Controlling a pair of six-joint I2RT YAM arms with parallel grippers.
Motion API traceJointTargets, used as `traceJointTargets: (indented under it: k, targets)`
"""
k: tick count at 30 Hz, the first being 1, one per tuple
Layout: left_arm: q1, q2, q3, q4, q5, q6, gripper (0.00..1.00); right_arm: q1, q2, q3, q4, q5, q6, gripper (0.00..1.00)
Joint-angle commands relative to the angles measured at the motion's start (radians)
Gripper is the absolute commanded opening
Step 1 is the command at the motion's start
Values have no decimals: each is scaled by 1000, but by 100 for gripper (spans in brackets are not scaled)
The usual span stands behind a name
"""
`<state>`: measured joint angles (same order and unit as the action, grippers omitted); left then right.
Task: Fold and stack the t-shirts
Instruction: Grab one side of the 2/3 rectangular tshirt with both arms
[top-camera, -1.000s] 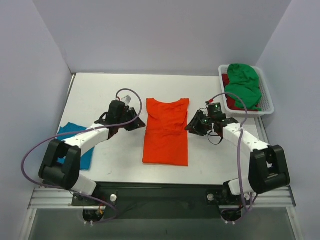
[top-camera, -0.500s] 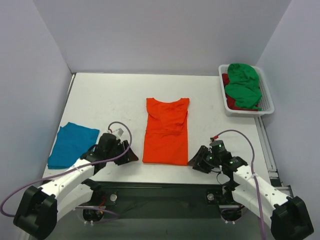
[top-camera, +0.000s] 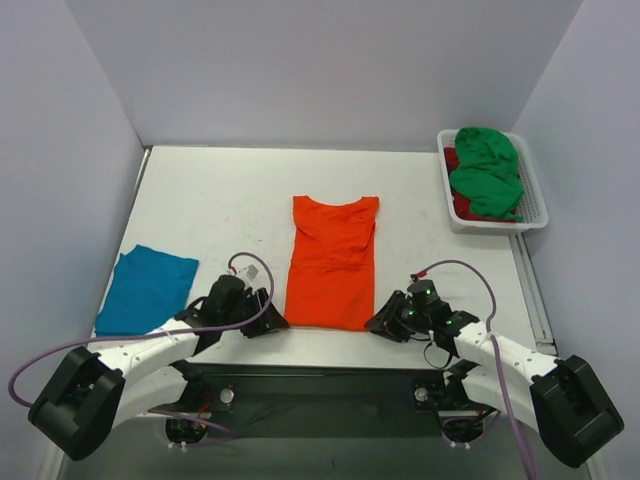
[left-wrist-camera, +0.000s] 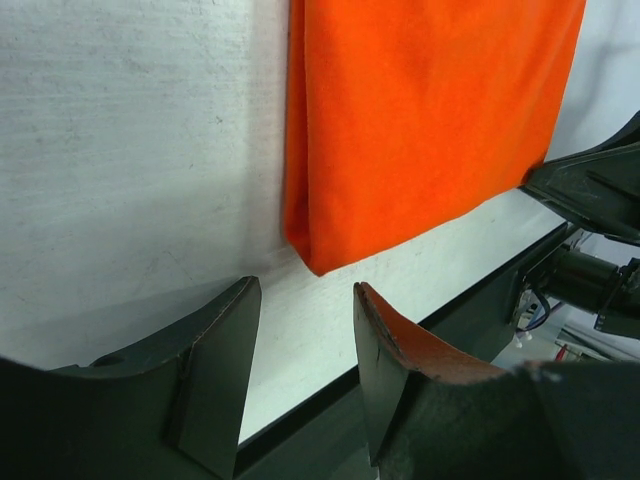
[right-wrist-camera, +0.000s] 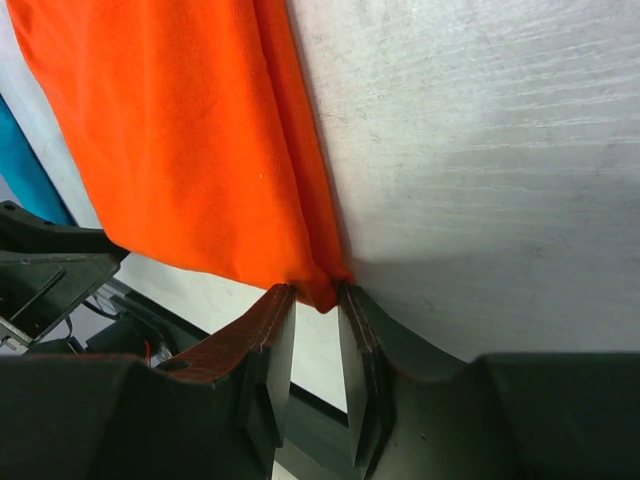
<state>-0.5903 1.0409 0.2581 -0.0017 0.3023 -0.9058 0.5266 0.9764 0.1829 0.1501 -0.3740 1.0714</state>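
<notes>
The orange t-shirt (top-camera: 333, 265) lies folded lengthwise in the middle of the tabletop (top-camera: 220, 200). The left tool (left-wrist-camera: 305, 290) sits half open and empty, just short of the shirt's near left corner. The right tool (right-wrist-camera: 318, 292) has its 2 fingers narrowed onto the near right corner, pinching it.
</notes>
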Motion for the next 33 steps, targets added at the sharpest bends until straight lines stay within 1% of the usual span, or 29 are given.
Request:
traceJointTargets:
  k: [1,4,10,15,18,20,21,22,23,24,25,27,28,29,31,32,33]
  targets:
    - [-5,19,-3,75,-28,-10,53,10,30,-45,-17,73,12,26]
    - [-5,51,0,91,-28,-7,53,10,7,-59,-32,83,18,25]
    - [-6,105,-2,138,-26,-10,48,12,-59,-53,-84,113,10,24]
    - [-5,152,0,187,-11,-15,40,10,-35,-36,-72,104,-2,19]
    - [-6,171,-2,219,0,-21,31,12,-2,-25,-44,92,-8,15]
    - [-12,177,-6,250,9,-28,23,12,18,-22,-26,83,-11,12]
    - [-16,180,-6,250,12,-30,17,10,22,-22,-21,81,-14,10]
    - [-19,180,-5,250,14,-31,8,12,25,-20,-21,78,-17,7]
    - [-26,179,-5,250,15,-31,4,13,25,-19,-21,76,-24,4]
    - [-28,171,-5,247,24,-31,0,13,22,-19,-26,70,-27,2]
    - [-29,162,-6,244,27,-31,0,13,15,-17,-41,66,-33,0]
    - [-46,122,-11,215,27,-33,0,16,-27,-14,-70,60,-50,0]
    - [-54,104,-13,197,17,-38,0,21,-47,-14,-120,61,-56,0]
    - [-65,81,-17,154,14,-39,0,24,-98,-14,-147,60,-62,0]
    - [-101,-10,-29,74,-8,-53,0,39,-163,-20,-240,53,-76,0]
    - [-117,-87,-36,45,-17,-62,0,47,-236,-22,-274,53,-79,0]
    - [-155,-131,-42,14,-29,-70,0,70,-276,-23,-338,52,-77,0]
